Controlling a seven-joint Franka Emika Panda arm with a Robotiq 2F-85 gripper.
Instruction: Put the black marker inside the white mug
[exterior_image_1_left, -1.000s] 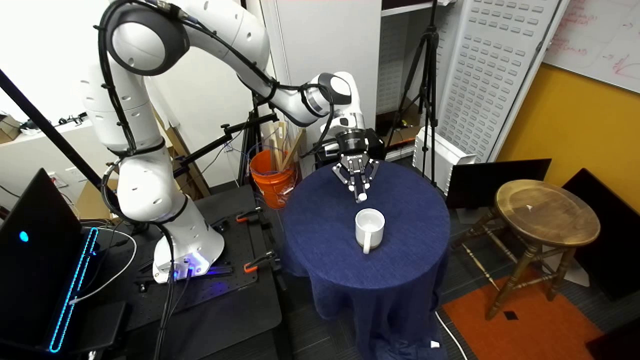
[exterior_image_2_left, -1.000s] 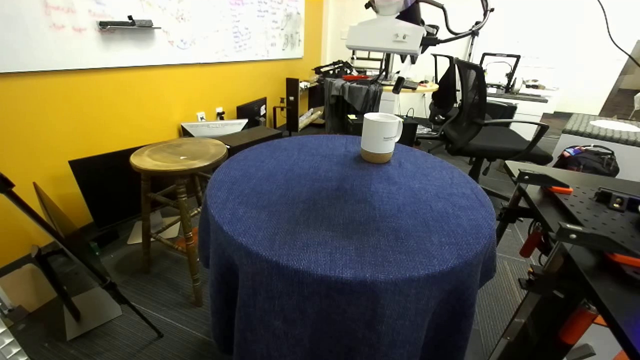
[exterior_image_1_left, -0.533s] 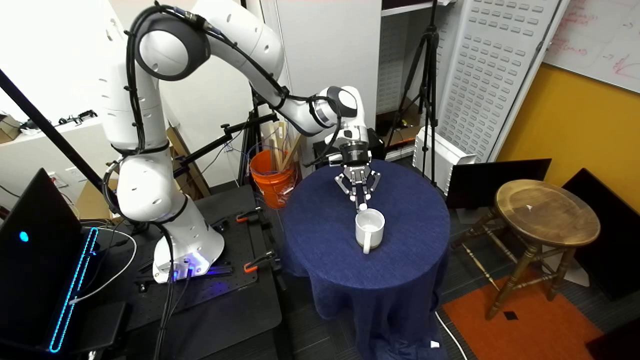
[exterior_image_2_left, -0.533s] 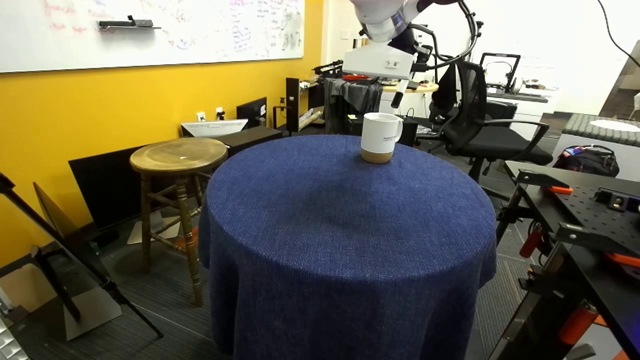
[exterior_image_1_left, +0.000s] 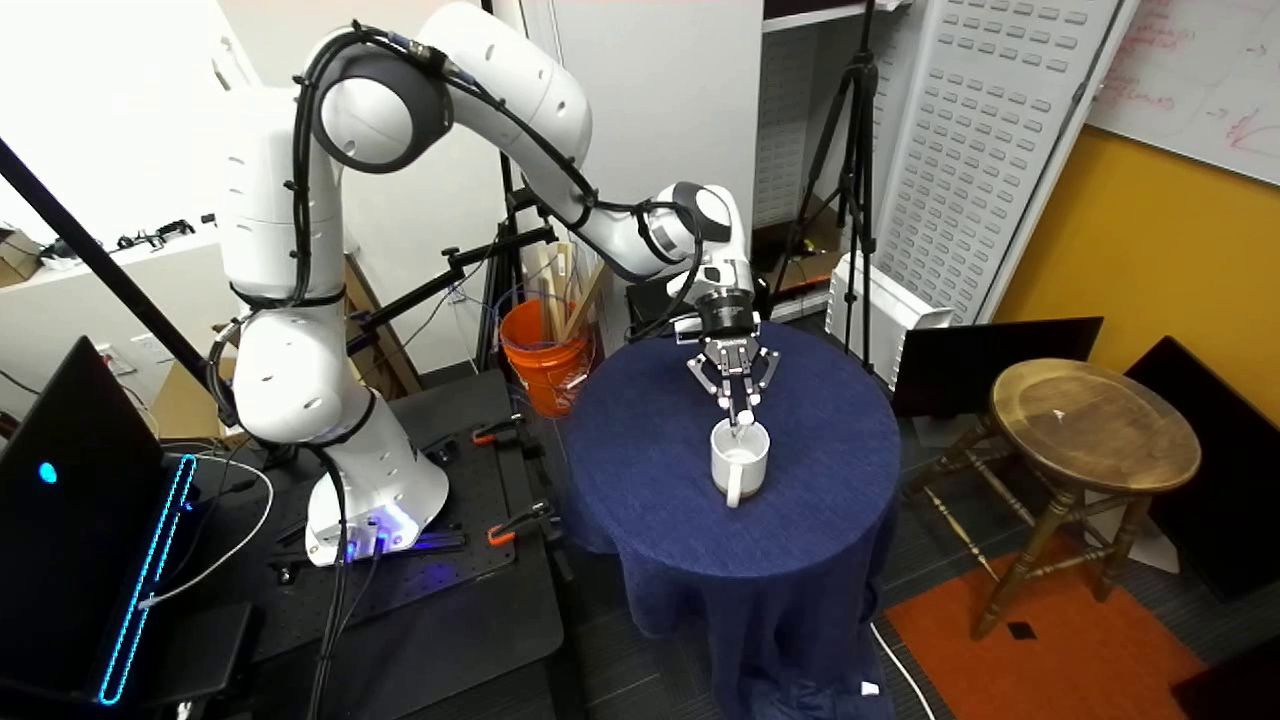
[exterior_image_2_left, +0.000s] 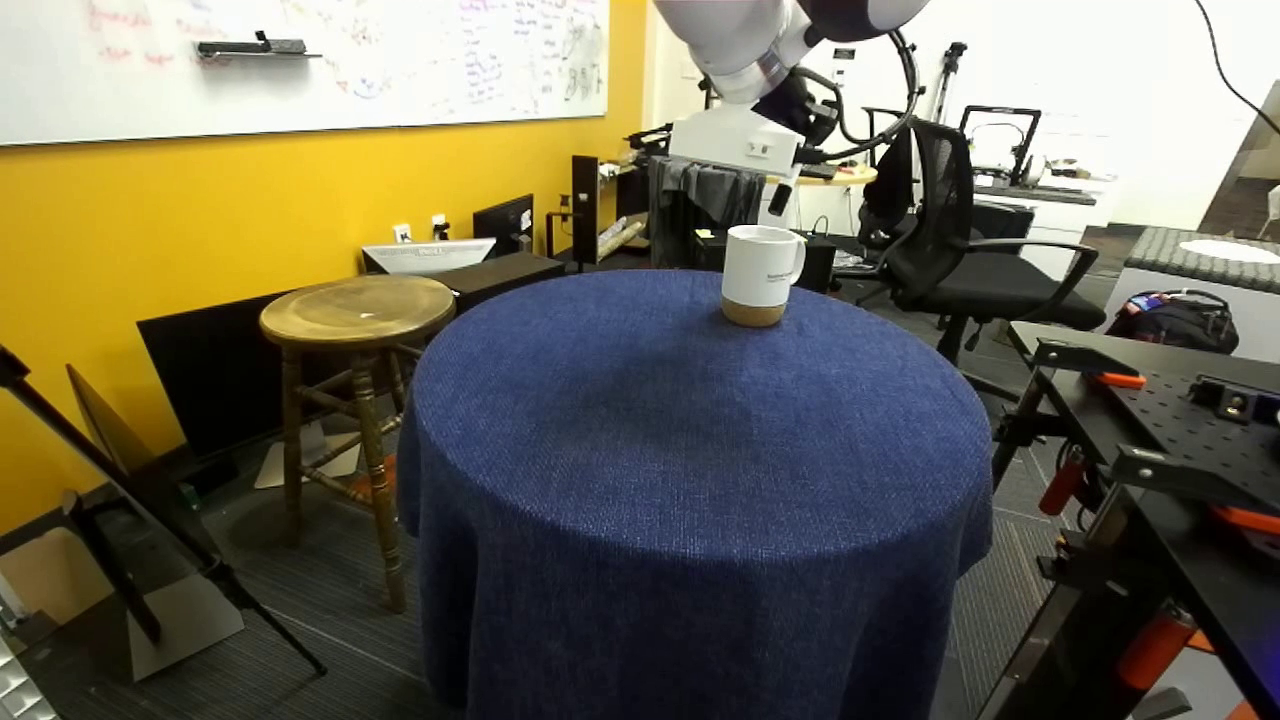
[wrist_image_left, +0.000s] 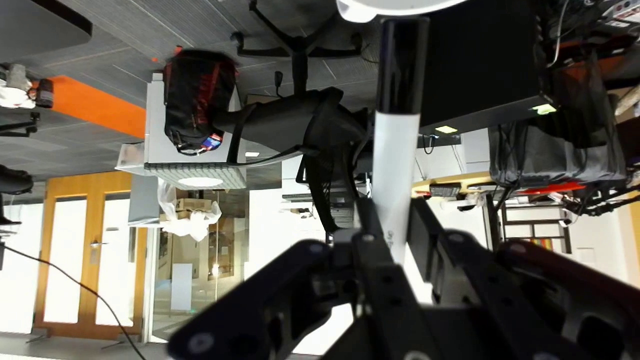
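Gripper (wrist_image_left: 394, 212) is clasping marker (wrist_image_left: 395, 165) — long axis slanting, cap (exterior_image_2_left: 780, 200) pointing down; mug (exterior_image_2_left: 758, 268) is sitting just below the cap.

Strapped black cables (exterior_image_1_left: 301, 210) run along 1 rounded white arm (exterior_image_1_left: 535, 88).

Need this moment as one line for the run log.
marker: held in fingers, tilted, black end down | mug: upright on table | task: marker not yet in mug
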